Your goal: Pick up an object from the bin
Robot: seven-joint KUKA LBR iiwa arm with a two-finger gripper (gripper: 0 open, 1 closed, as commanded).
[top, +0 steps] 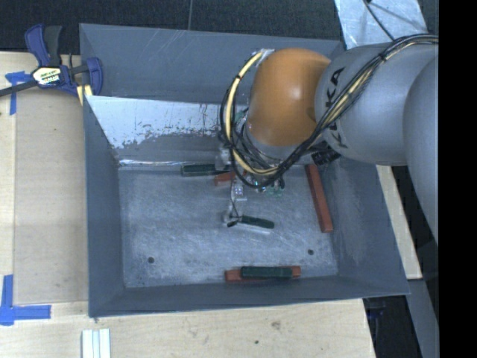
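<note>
Grey metal bin (104, 222), floor scuffed, contents few and scattered.

Lower edge of the frame: green bar (262, 273), flat along the front wall, with red-brown ends showing at either side.

Centre: dark bar (257, 222), slightly tilted, its left end right at the gripper (235, 213). The gripper hung below the orange cover (287, 95). Whether it was spread or pressed together could not be told, nor whether it held the dark bar.

Right of centre: red-brown stick (320, 198), running steeply up the frame, well apart from the gripper.

Upper left of centre: green strip (197, 169) at the foot of the rear wall, with a small red-brown piece (222, 178) just beside its right end.

Upper right: grey arm (387, 103), hung with cables, reaching in over the rim.
</note>
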